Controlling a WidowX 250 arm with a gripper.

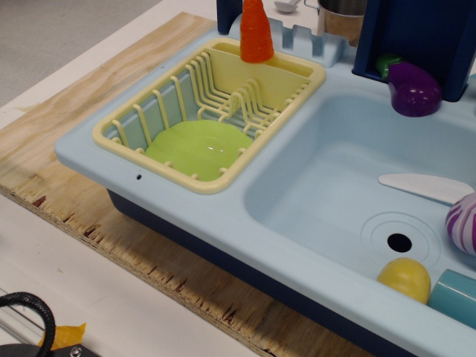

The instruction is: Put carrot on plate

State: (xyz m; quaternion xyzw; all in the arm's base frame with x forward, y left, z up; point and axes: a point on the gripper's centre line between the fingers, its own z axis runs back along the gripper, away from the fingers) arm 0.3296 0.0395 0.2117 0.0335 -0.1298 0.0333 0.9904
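The carrot [256,33] is a ridged orange cone standing upright, wide flat end down, at or just above the back rim of the pale yellow dish rack [294,74]. Its narrow tip runs out of the top edge of the frame. I cannot tell whether it rests on the rim or is held from above. The lime-green plate [199,147] lies flat inside the dish rack at its front end, in front of and below the carrot. No gripper shows in this view.
The rack sits in the left part of a light blue toy sink [223,212] on a plywood board. The basin holds a yellow ball [404,279], white knife [428,187], teal cup [455,296] and striped purple toy [465,223]. A purple eggplant [413,89] and metal pot [342,15] stand behind.
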